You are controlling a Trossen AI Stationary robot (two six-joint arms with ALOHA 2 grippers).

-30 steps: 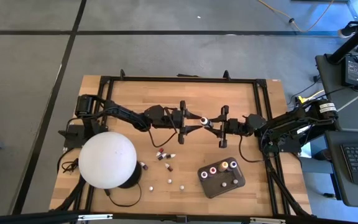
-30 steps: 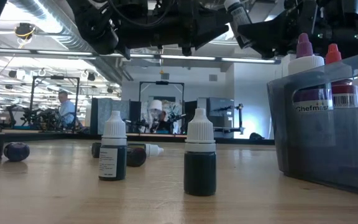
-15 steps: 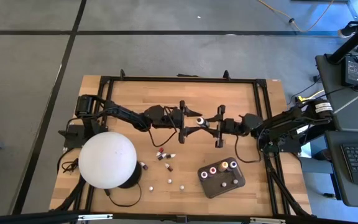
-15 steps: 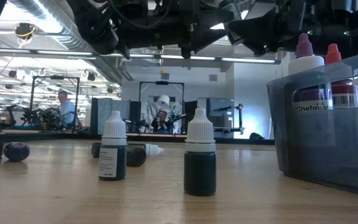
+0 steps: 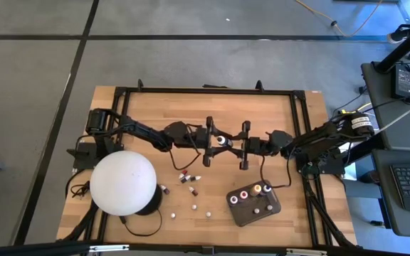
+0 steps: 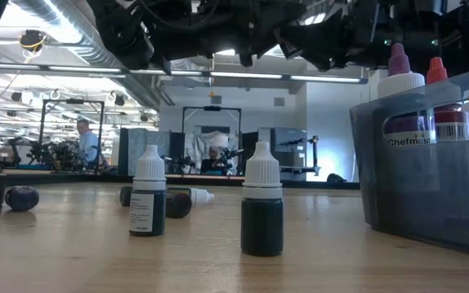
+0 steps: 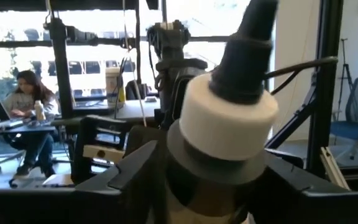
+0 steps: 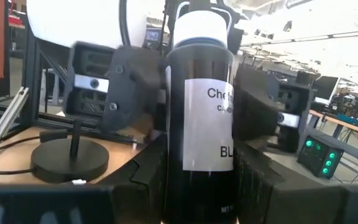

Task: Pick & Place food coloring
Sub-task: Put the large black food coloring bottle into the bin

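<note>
Left arm [image 5: 144,131]: black, jointed links, black cable along it | Right arm [image 5: 319,139]: black links, white label band near the base, black cable looping off | Left gripper [image 5: 213,139]: two dark flat fingers on a cross-bar | Right gripper [image 5: 239,144]: dark blocky fingers [image 8: 263,124], same cross-bar shape

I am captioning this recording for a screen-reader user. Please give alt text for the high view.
Above a wooden table, two dark arms meet, the left gripper and right gripper both at one small white-capped bottle. Loose bottles lie beside a white dome; a dark grey tray holds more.
</note>
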